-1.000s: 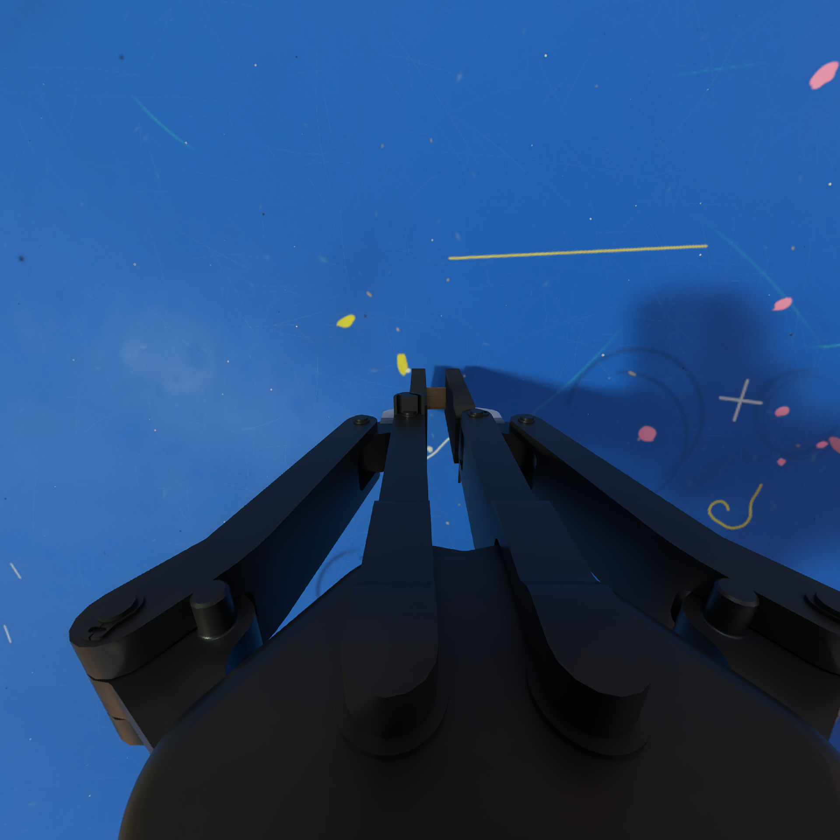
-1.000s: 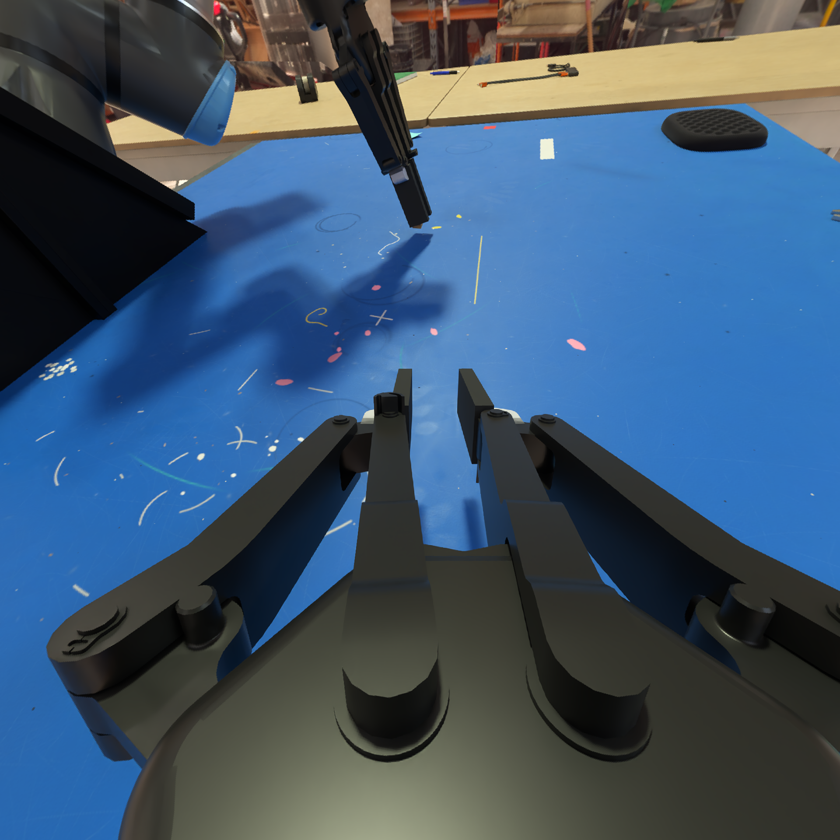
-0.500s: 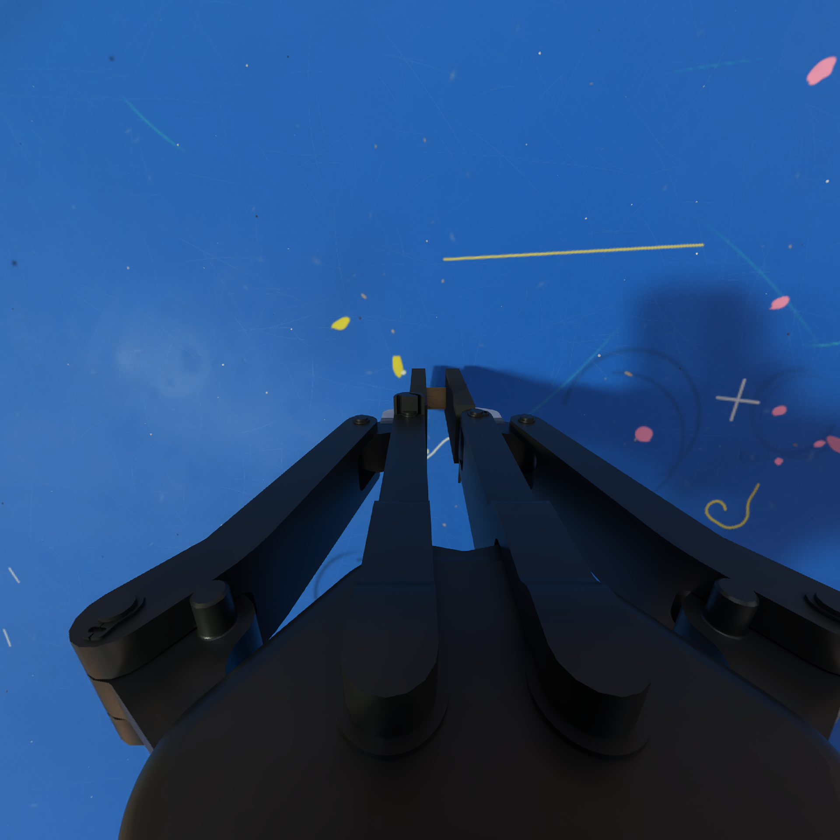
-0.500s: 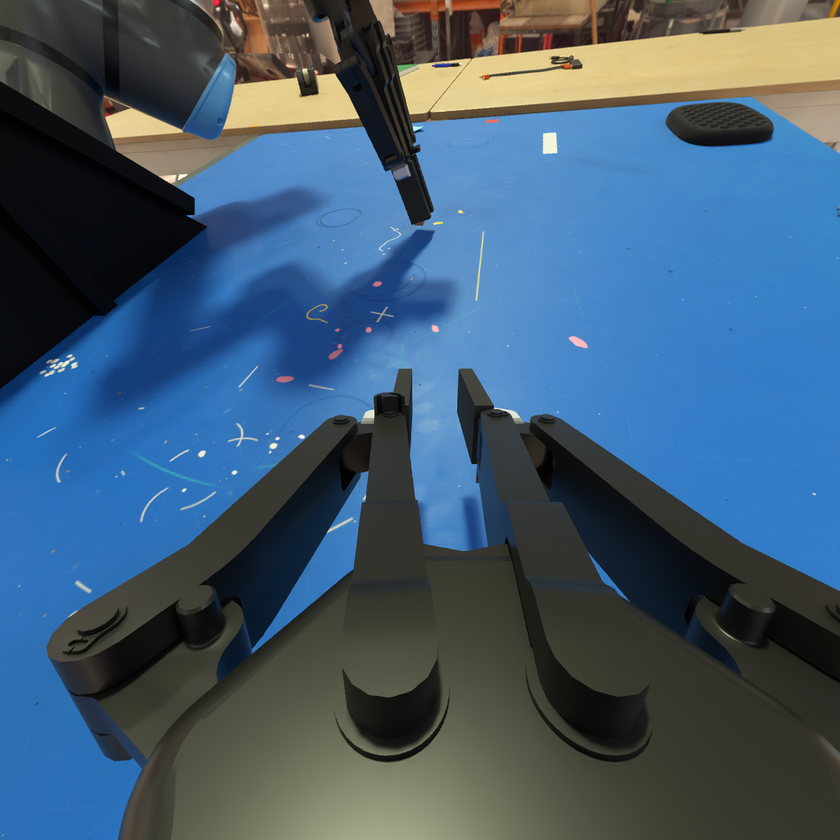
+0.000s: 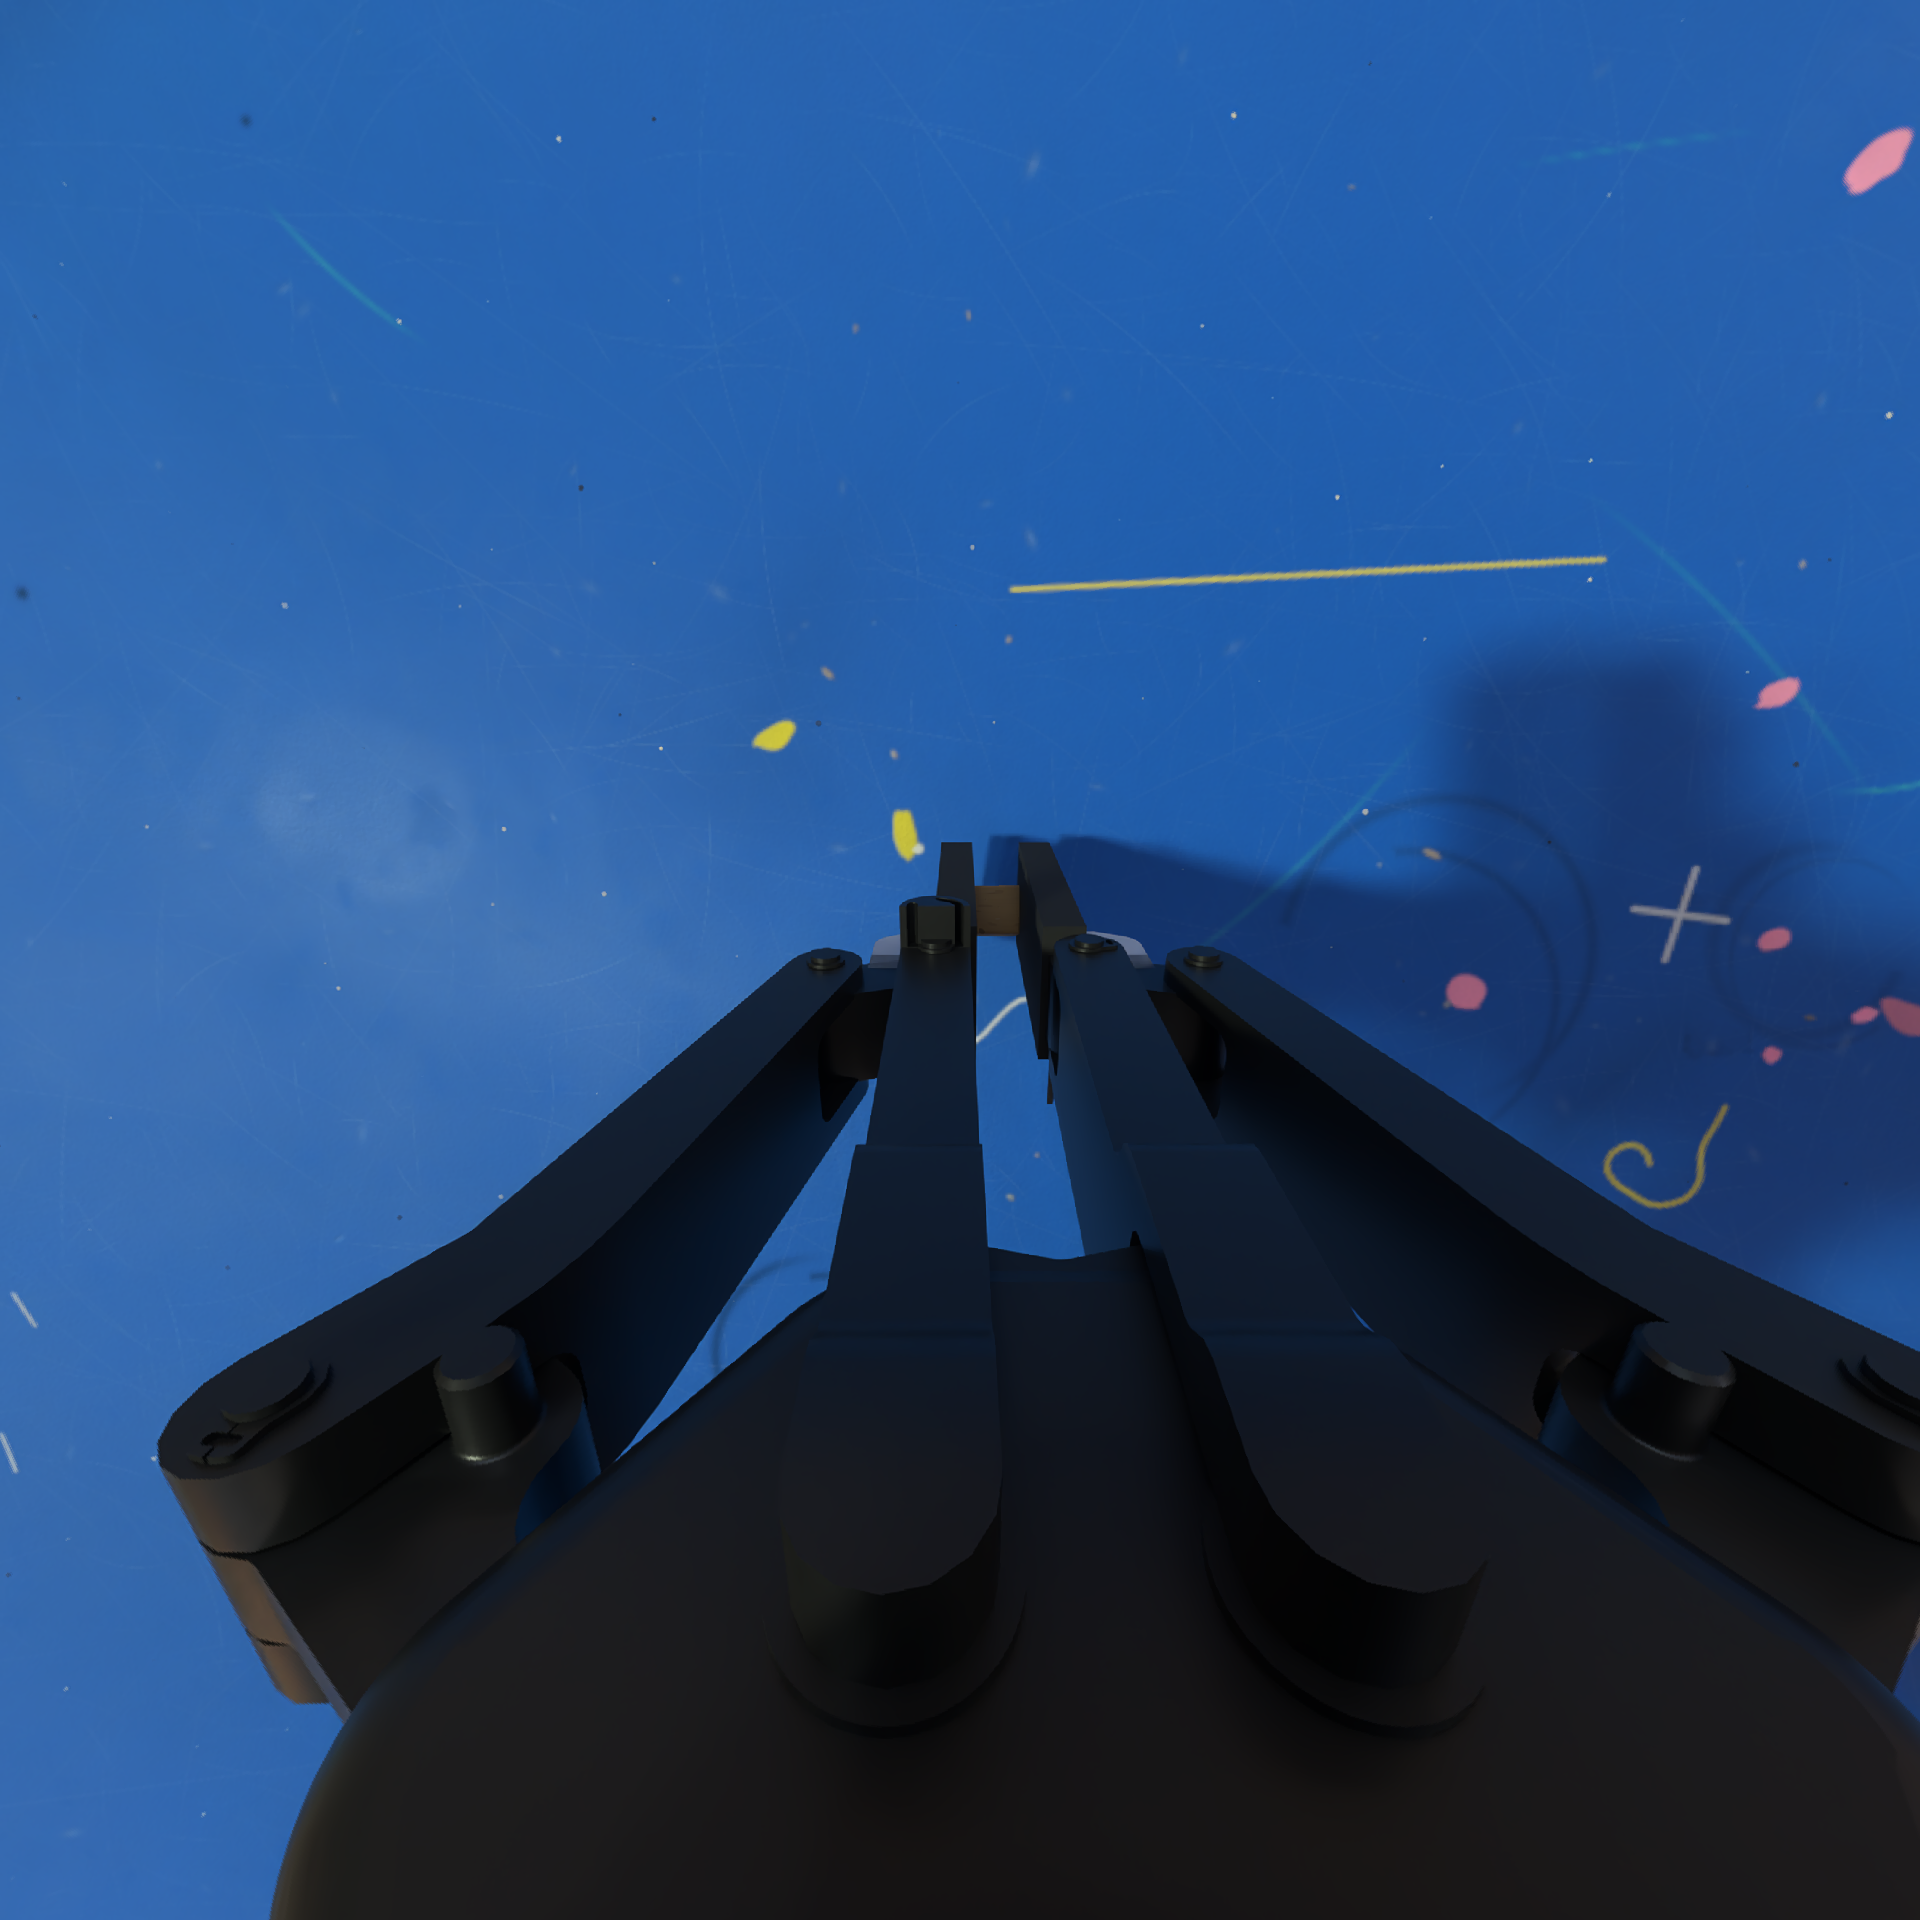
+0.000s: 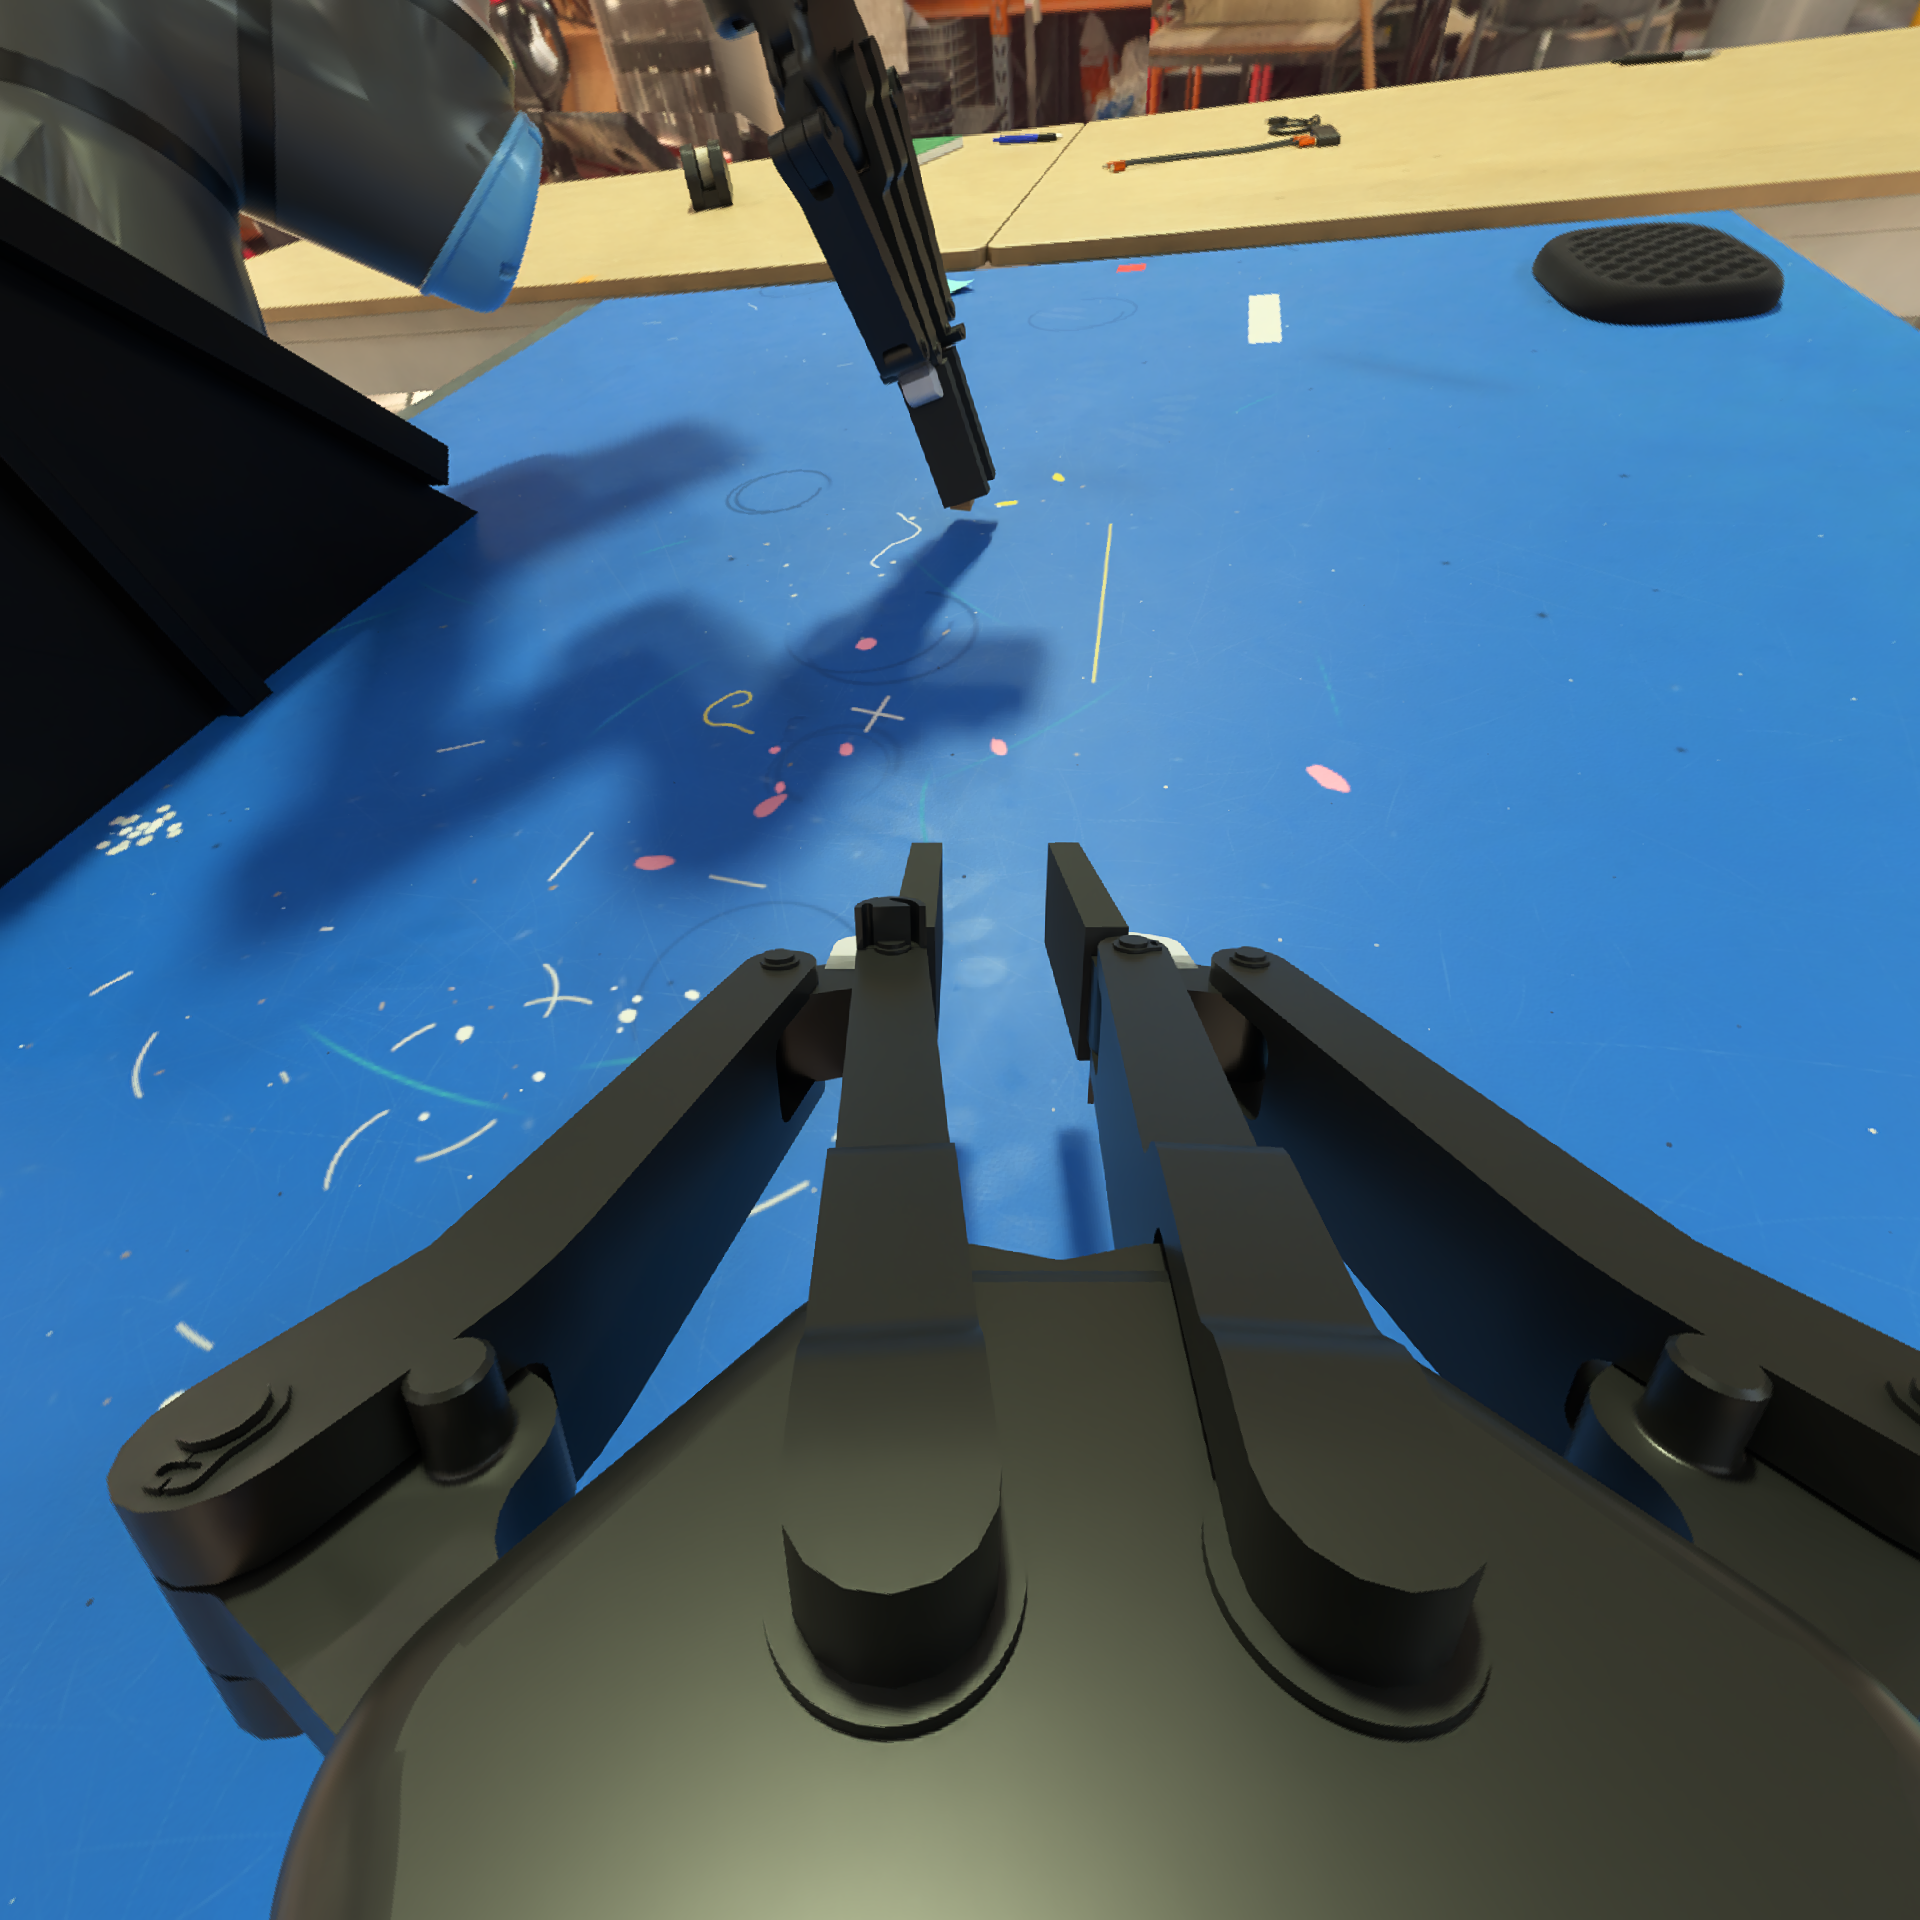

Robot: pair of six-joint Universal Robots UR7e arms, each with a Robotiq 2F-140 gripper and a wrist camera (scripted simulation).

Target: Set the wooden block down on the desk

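My left gripper (image 5: 995,871) is shut on a small wooden block (image 5: 997,908), which shows as a tan sliver between the black fingertips. It hangs a short way above the blue desk (image 5: 623,468). In the right wrist view the left gripper (image 6: 961,497) points down at the desk (image 6: 1455,727), with the tip of the block (image 6: 958,505) just showing below the fingers and a gap above its shadow. My right gripper (image 6: 995,883) holds nothing, its fingers a narrow gap apart, low over the near part of the desk.
A black perforated pad (image 6: 1660,272) lies at the desk's far right corner. A dark robot base (image 6: 187,499) rises at the left. Pale wooden benches (image 6: 1455,166) with small tools stand beyond the far edge. Paint marks and scratches dot the desk.
The left gripper has come slightly lower over the desk, still holding the block. The right wrist view has shifted a little, with far objects moving right and up.
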